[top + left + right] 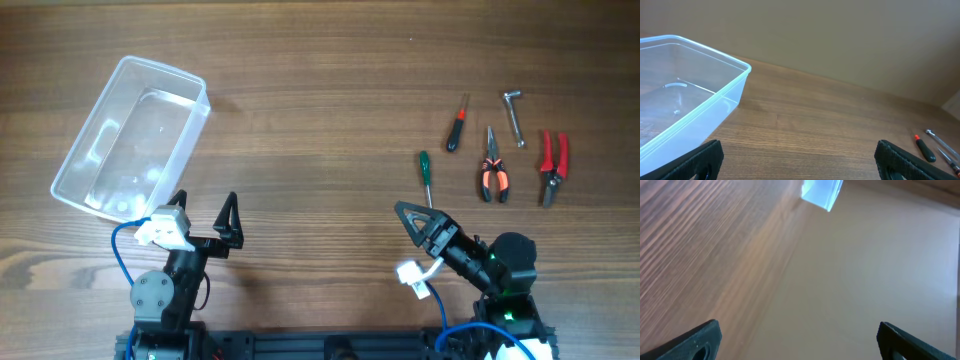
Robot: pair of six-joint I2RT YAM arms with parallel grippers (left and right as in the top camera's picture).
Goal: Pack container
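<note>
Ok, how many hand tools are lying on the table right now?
5, all on the right side: green-handled screwdriver nearest centre, red-and-black screwdriver behind it, orange-handled pliers, silver L-shaped key at the back, red-handled pliers far right. The container looks empty.

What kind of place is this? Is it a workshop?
Probably a robot lab bench rather than a real workshop: two robot arms sit at a wooden table, with hand tools laid out beside a clear container.

It looked like a robotics lab bench: a left arm (160, 295) and a right arm (505, 265) were mounted at the near edge of a wood-grain tabletop (330, 60). Orange-handled pliers (491, 172) and a green screwdriver (426, 175) lay out on it, and a plain beige wall (840, 35) stood behind.
</note>
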